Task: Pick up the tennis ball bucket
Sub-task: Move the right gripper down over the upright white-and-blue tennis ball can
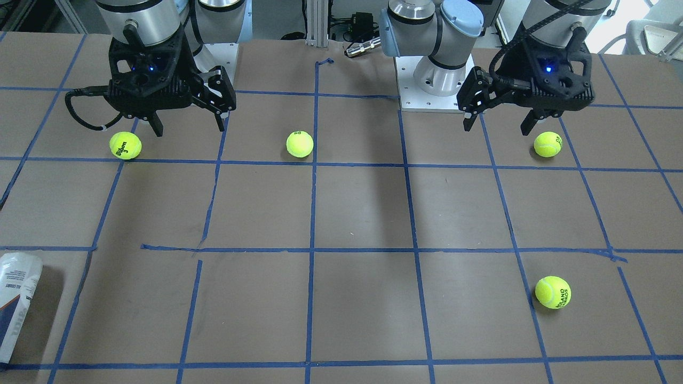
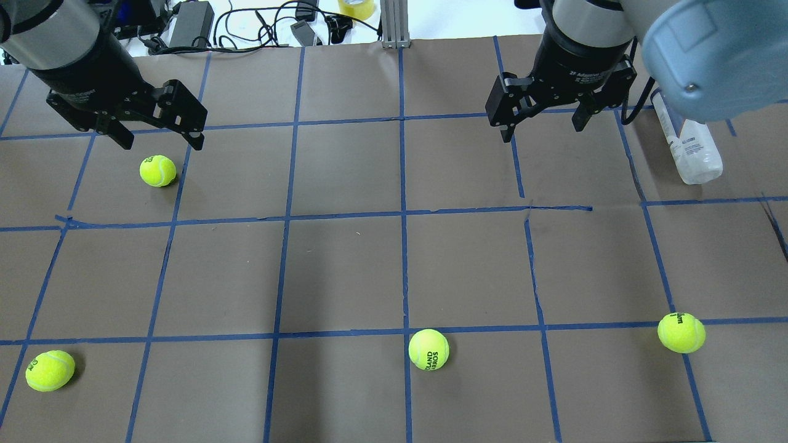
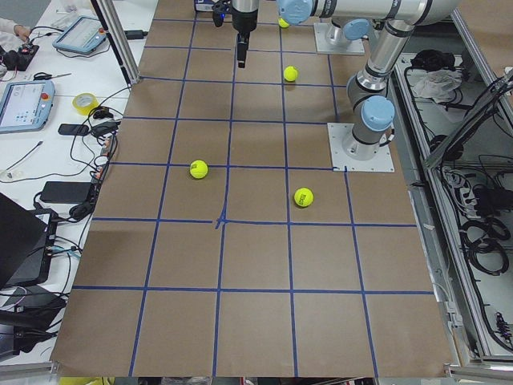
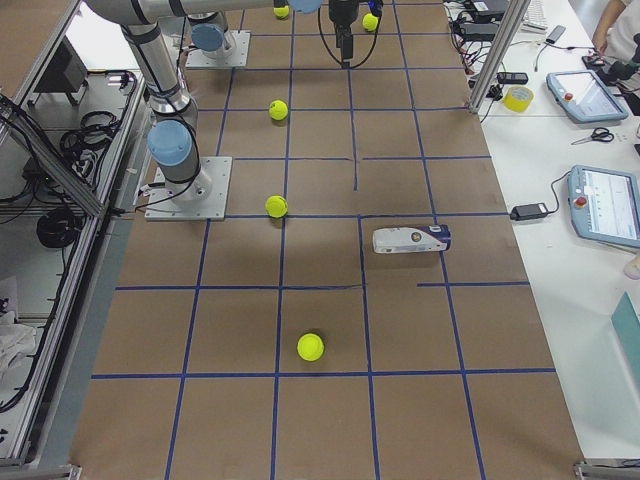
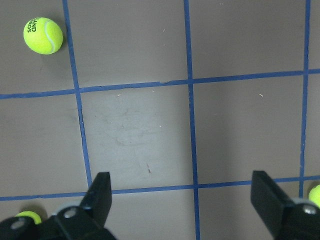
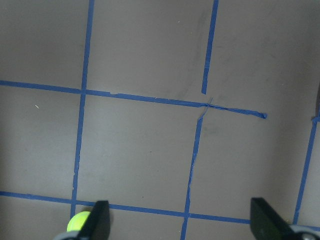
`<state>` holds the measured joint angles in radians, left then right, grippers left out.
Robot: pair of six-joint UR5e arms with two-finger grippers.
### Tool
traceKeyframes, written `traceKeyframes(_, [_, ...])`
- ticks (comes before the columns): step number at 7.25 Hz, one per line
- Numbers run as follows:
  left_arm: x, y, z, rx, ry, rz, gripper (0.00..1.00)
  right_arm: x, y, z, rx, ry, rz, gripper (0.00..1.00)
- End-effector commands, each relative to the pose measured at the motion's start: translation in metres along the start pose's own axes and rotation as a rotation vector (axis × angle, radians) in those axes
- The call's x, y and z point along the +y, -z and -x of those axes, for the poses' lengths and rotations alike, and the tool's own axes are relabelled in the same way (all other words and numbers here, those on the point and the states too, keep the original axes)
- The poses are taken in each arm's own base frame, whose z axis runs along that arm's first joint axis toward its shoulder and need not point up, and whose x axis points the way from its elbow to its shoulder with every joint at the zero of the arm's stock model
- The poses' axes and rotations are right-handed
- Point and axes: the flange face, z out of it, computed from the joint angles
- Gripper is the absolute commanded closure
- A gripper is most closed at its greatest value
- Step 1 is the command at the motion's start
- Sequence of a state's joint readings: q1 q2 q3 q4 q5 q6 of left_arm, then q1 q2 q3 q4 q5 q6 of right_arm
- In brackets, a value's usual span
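Observation:
The tennis ball bucket [image 2: 686, 144] is a slim white and navy can lying on its side at the table's far right. It also shows in the front view [image 1: 16, 304] and the right side view [image 4: 412, 239]. My right gripper [image 2: 542, 132] hangs open and empty above the table, apart from the can and to its left; it shows open in the front view [image 1: 188, 128] and its own wrist view [image 6: 181, 217]. My left gripper [image 2: 162, 146] is open and empty above the far left, high over the table. The can is out of both wrist views.
Loose yellow-green tennis balls lie at the near left [image 2: 50, 370], near middle [image 2: 428, 349] and near right [image 2: 681, 332]. The brown table [image 2: 345, 271] carries a blue tape grid. Cables and boxes [image 2: 191, 24] lie beyond the far edge.

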<state>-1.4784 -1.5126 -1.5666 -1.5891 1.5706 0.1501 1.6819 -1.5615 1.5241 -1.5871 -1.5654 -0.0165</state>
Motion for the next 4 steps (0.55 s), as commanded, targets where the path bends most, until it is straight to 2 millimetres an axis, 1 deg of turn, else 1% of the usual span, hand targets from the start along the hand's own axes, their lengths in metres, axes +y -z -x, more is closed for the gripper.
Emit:
traceKeyframes(1, [-0.0042, -0.0103, 0.0002, 0.006, 0.009, 0.022, 0.00, -0.0004, 0.0007, -0.0006, 0.002, -0.008, -0.003, 0.00])
traceKeyframes(3, [0.0024, -0.0025, -0.0028, 0.003, 0.009, 0.009, 0.00, -0.0002, 0.0005, -0.0006, 0.002, -0.006, -0.001, 0.00])
traceKeyframes(4, [0.0015, -0.0062, 0.0000, 0.005, 0.015, 0.016, 0.00, -0.0010, 0.0000, -0.0004, 0.001, -0.005, -0.003, 0.00])
